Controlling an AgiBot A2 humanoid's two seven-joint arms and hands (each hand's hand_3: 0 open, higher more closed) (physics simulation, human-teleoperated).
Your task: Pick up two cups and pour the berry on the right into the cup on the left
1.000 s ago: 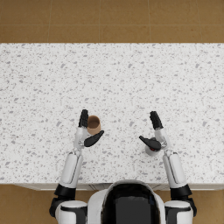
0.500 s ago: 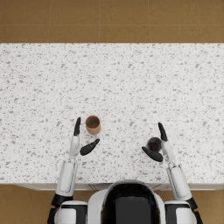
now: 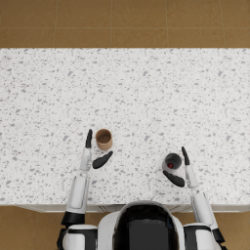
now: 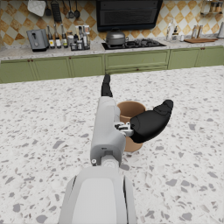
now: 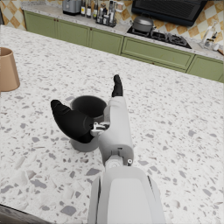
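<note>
A brown cup (image 3: 103,139) stands on the speckled counter (image 3: 136,93), left of centre. My left hand (image 3: 88,155) is open beside it, fingers along its left side and thumb below it; in the left wrist view the brown cup (image 4: 130,110) sits between thumb and fingers of that hand (image 4: 127,127). A dark grey cup (image 3: 172,161) holding a red berry (image 3: 170,165) stands to the right. My right hand (image 3: 186,170) is open around it, fingers on its right and thumb in front. In the right wrist view, the dark cup (image 5: 89,107) is in the crook of that hand (image 5: 98,124).
The counter's near edge (image 3: 49,207) runs just in front of both hands. Brown floor lies beyond the far edge. In the right wrist view the brown cup (image 5: 6,70) shows off to one side, with green cabinets (image 5: 105,41) behind.
Both hands have drawn back toward me and outward, uncovering the cups. The dark cup with the berry now shows beside the right hand. Neither cup has moved.
</note>
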